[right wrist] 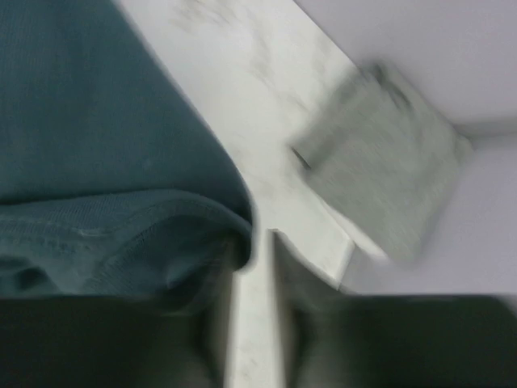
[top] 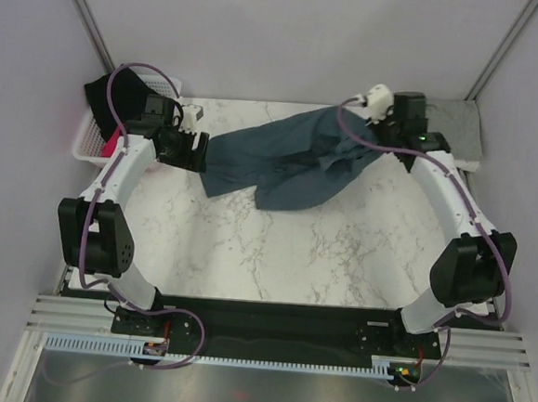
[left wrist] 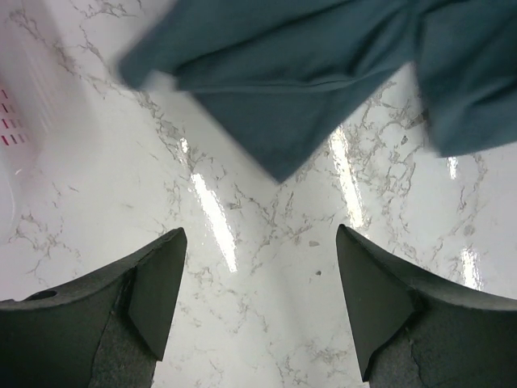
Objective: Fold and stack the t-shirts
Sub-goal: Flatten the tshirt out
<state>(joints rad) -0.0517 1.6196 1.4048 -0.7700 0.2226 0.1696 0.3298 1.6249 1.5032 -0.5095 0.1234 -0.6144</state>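
The dark slate-blue t-shirt [top: 291, 161] lies crumpled and unfolded across the back middle of the table. It also shows in the left wrist view [left wrist: 299, 81] and the right wrist view [right wrist: 97, 145]. My left gripper [top: 196, 153] is open and empty [left wrist: 258, 234] over bare marble, just short of the shirt's left edge. My right gripper [top: 372, 130] is at the shirt's right end. Its jaws [right wrist: 258, 238] stand a narrow gap apart with only table showing between them. The shirt's hem lies against the left finger. The light grey t-shirt [top: 456, 127] lies folded at the back right corner [right wrist: 380, 153].
A white basket [top: 92, 136] with dark and pink cloth stands at the back left, beside my left arm; its edge shows in the left wrist view [left wrist: 12, 121]. The marble table [top: 275, 248] meets grey walls at the back and sides.
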